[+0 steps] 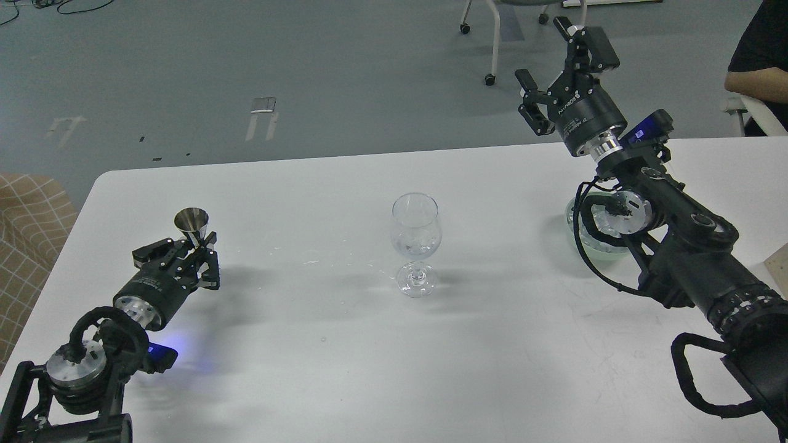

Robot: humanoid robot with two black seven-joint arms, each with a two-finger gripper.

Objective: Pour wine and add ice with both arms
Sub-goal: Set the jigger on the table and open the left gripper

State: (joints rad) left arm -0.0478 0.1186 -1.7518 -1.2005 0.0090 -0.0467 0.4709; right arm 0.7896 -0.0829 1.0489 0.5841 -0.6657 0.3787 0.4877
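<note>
A clear wine glass stands upright at the table's middle, with small glinting ice cubes low in its bowl; I cannot tell any wine apart from them. My left gripper is shut on the stem of a small steel measuring cup, held upright low over the table's left side, well left of the glass. My right gripper is open and empty, raised high beyond the table's far right edge. A pale green bowl of ice sits under my right arm, mostly hidden.
Water drops lie on the white table left of the glass. A chair's legs and a seated person are beyond the far edge. A checked cushion is at the left, a wooden piece at the right edge.
</note>
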